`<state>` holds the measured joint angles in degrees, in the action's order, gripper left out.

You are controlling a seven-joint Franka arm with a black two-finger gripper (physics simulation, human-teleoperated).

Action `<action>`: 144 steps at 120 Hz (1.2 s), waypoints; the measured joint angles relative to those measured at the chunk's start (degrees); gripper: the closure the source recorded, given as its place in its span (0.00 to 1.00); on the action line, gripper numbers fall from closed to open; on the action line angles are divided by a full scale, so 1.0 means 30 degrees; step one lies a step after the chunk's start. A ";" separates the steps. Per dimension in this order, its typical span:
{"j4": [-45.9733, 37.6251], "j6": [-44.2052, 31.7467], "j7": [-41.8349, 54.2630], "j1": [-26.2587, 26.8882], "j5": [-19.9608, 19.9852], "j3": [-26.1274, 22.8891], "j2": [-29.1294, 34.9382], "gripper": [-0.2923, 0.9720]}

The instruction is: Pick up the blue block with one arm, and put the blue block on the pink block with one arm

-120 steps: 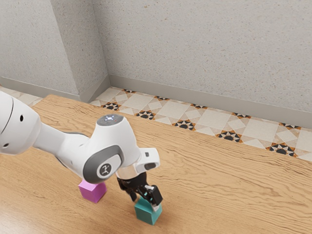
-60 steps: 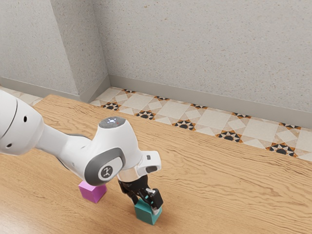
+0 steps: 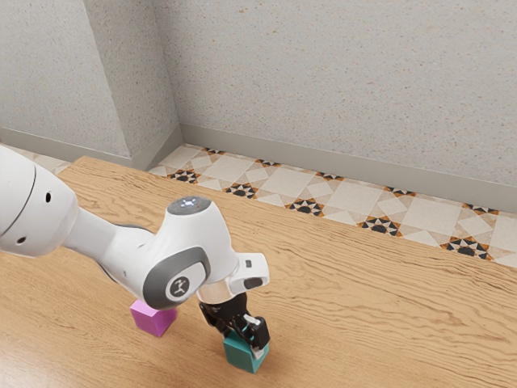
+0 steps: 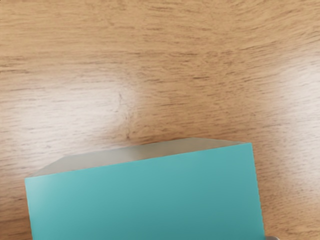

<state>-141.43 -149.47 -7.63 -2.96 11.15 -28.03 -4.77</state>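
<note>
The gripper [image 3: 240, 330] hangs low over the blue block [image 3: 241, 356], which renders more teal than blue. The hand hides much of the block's top. The block sits flat on the table [image 3: 363, 307], near the front edge of the exterior view. Whether the gripper has closed on the block or merely stands about it I cannot tell, as the hand's own bulk covers the meeting place.

In the wrist view the block [image 4: 145, 200] lies just under the hand. Its flat teal top shows, with a thin grey shadow along its far edge and bare wood grain beyond.

The pink block [image 3: 152, 319] rests on the table toward the exterior view's left of the blue one. The two are near but apart, with bare wood between them. The arm [image 3: 161, 259] comes in from the exterior view's left, and its thick white elbow joint hangs right above the pink block, covering the block's upper part.

Behind the table runs a patterned tile floor [image 3: 347, 198] that meets a speckled grey wall [image 3: 323, 73]. A corner of that wall juts out at the exterior view's upper left.
</note>
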 joint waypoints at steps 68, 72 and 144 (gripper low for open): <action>0.0010 0.1354 -0.0200 -0.0040 -0.0344 -0.0184 0.3772 0.49; -0.0108 0.1693 -0.0172 0.0011 -0.0347 -0.0124 0.4444 0.49; -0.3030 0.4328 0.1182 0.0039 -0.0327 0.3718 0.9271 0.48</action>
<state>-150.53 -136.48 -4.09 -2.84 10.17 -16.88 23.04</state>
